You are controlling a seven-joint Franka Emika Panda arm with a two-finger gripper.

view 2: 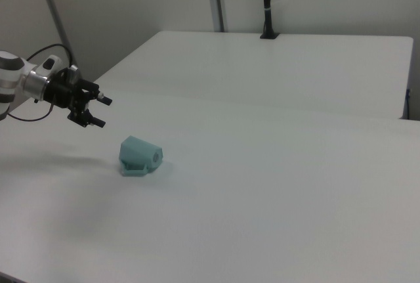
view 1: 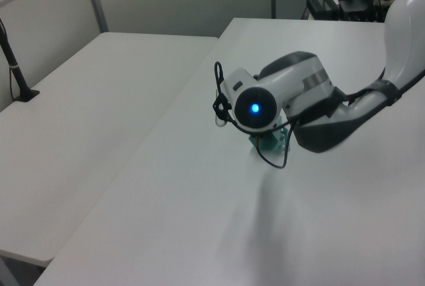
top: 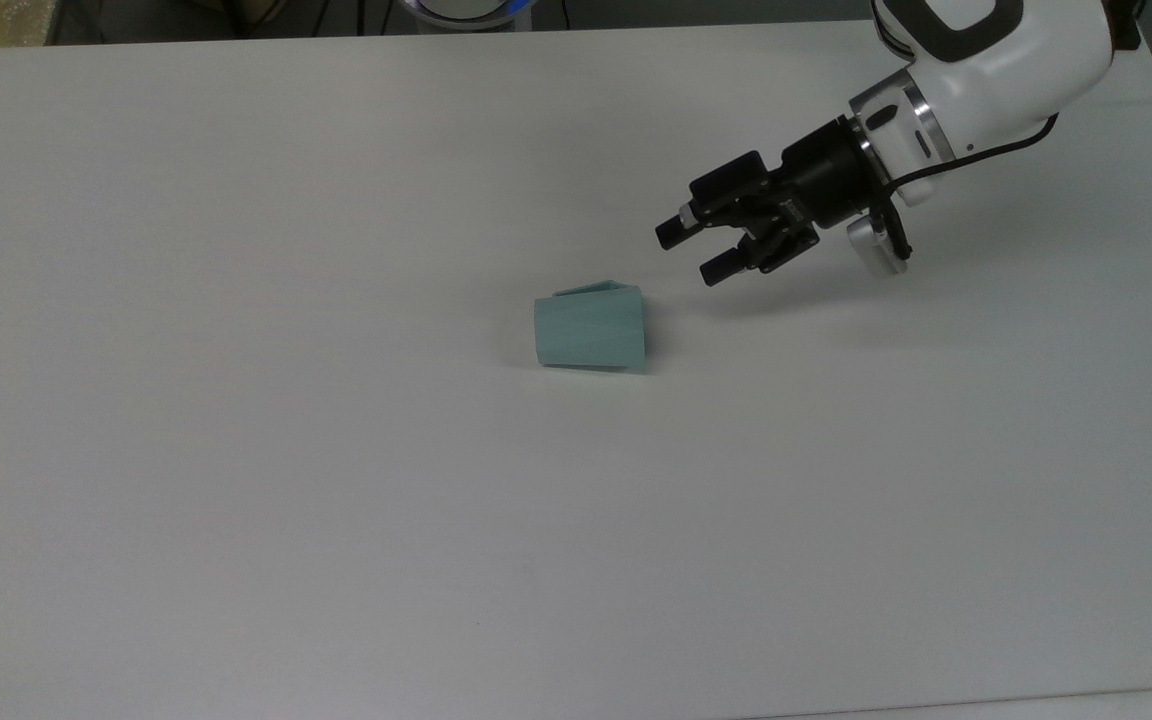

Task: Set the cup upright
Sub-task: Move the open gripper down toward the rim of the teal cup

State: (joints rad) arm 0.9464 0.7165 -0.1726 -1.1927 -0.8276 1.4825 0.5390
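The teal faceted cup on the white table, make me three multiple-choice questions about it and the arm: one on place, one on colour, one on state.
1. In the top view, the black gripper is where from the pale teal faceted cup?
A. Upper right
B. Lower left
C. Directly below

2. What colour is the table?
A. Brown
B. White
C. Black

3. How is the cup?
A. Upright
B. Held in the jaws
C. Lying on its side

Answers:
1 A, it hangs off the cup's wider end.
2 B, a plain white top.
3 C, its side rests on the table, jaws open and apart from it.
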